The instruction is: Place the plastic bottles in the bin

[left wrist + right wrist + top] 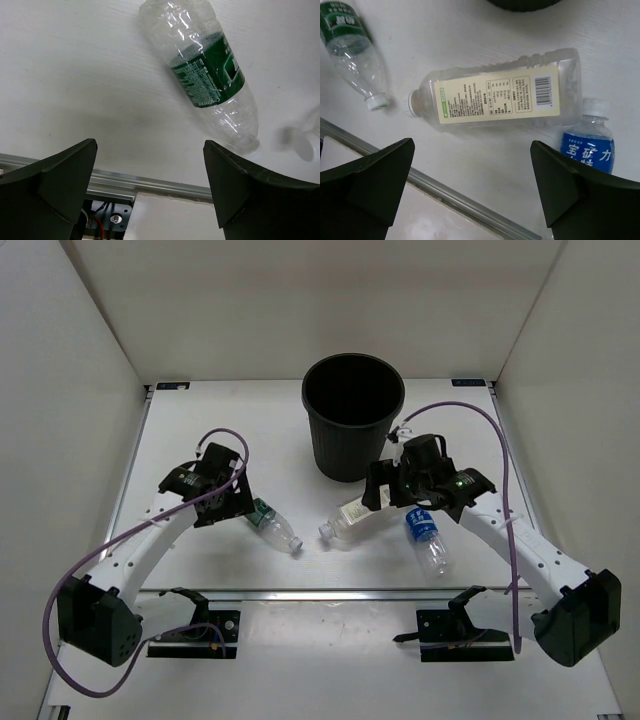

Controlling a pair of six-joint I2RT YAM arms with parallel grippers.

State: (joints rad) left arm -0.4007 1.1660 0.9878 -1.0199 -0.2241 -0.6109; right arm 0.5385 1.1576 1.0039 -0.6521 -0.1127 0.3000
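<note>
Closest thing in the wrist shots is the fingers. The left gripper (150,150) has its jaws spread wide with nothing between them, and it's the same for the right gripper (472,147), so neither one is carrying anything.

All three bottles lie on their sides on the table (200,430), on the arms' side of the bin (345,445). The green-label bottle (207,75) is off to the bin's near-left, and the white-label bottle (495,95) is pretty much straight in front of it. The blue-label bottle (587,150) is to the bin's near-right. The green and white caps point at each other, close but apart. The blue one's cap sits right up against the white one's base, and I can't tell if they touch.

My read is that this is the very first step, lining up a pick, with no bottle in the bin yet. The right gripper hangs over the white-label bottle, with the bottle lying along the gap line rather than inside it. Next it probably needs to turn its wrist about a quarter turn, then drop down so the fingers straddle the body, then squeeze, lift above the rim and carry it over the bin's mouth. I'd watch for the bottle rolling, or for knocking the blue one on the way down.
</note>
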